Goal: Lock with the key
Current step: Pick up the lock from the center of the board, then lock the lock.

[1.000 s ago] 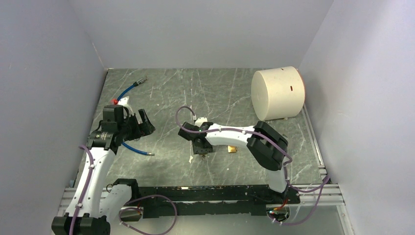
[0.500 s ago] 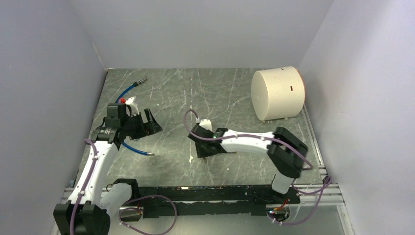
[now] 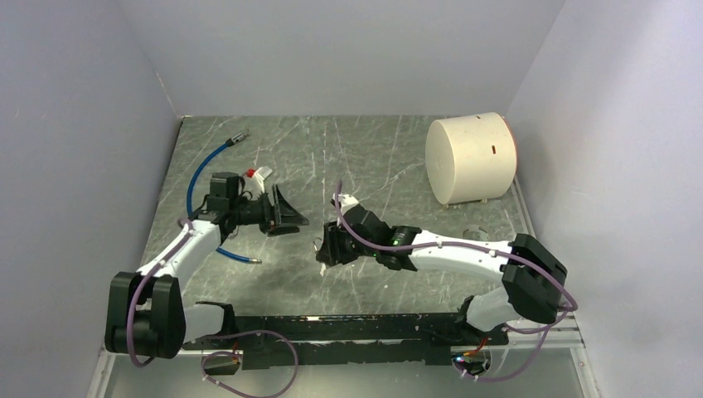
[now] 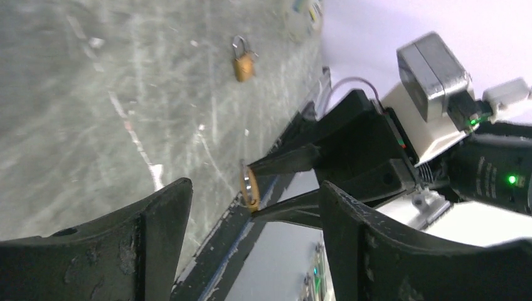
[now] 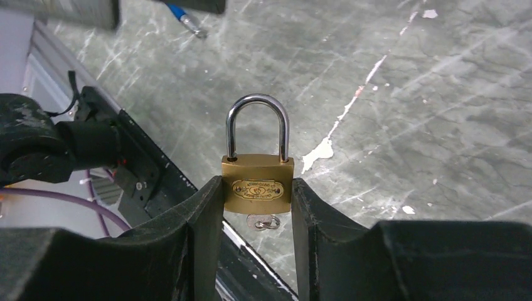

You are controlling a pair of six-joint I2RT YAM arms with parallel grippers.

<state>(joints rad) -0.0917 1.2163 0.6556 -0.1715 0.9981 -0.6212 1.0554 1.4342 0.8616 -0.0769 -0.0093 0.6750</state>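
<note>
As we count them, we find two padlocks and one key. One padlock (image 5: pixel 257 185) sits clamped by its sides in the half-closed jaws of our right gripper (image 5: pixel 257 195), with its shackle past the fingertips and the key (image 5: pixel 263 221) in its underside. A second padlock (image 4: pixel 243 59) lies on the table (image 5: pixel 408 94). Our left gripper (image 3: pixel 280 212) faces the held padlock, jaws wide apart, touching nothing.

Brass-looking padlock (image 5: pixel 257 185), shiny steel shackle (image 5: pixel 257 98); tabletop (image 5: pixel 408 94) seemingly scuffed stone.
</note>
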